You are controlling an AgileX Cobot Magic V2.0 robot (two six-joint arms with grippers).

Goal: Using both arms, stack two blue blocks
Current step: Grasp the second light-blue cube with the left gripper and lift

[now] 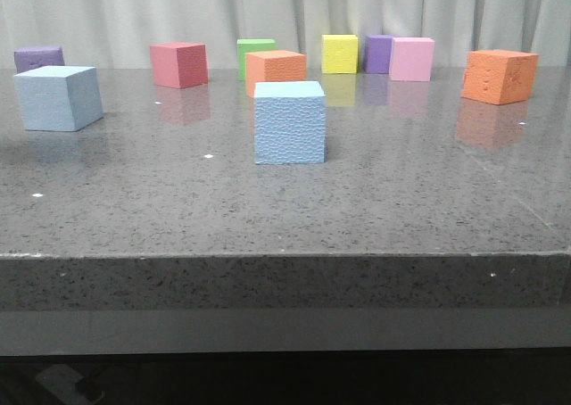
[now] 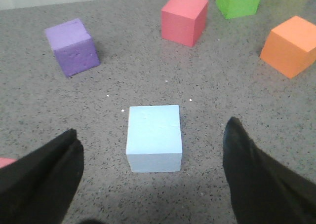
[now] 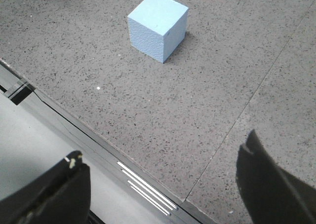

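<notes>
One pale blue block (image 1: 289, 122) stands mid-table in the front view; it also shows in the right wrist view (image 3: 158, 25), far ahead of my right gripper (image 3: 160, 157). That gripper is open and empty, over the table's front edge. The second blue block (image 1: 58, 97) sits at the far left; in the left wrist view (image 2: 153, 136) it lies on the table between and just ahead of my open left gripper's (image 2: 150, 135) black fingers (image 2: 44, 177), not touched. Neither gripper shows in the front view.
Other cubes stand along the back: purple (image 1: 38, 59), red (image 1: 179, 64), green (image 1: 256, 53), orange (image 1: 276, 70), yellow (image 1: 340, 53), purple (image 1: 378, 53), pink (image 1: 411, 59), orange (image 1: 499, 76). The table's front edge (image 1: 285, 258) is near; a metal strip (image 3: 143, 187) runs along it.
</notes>
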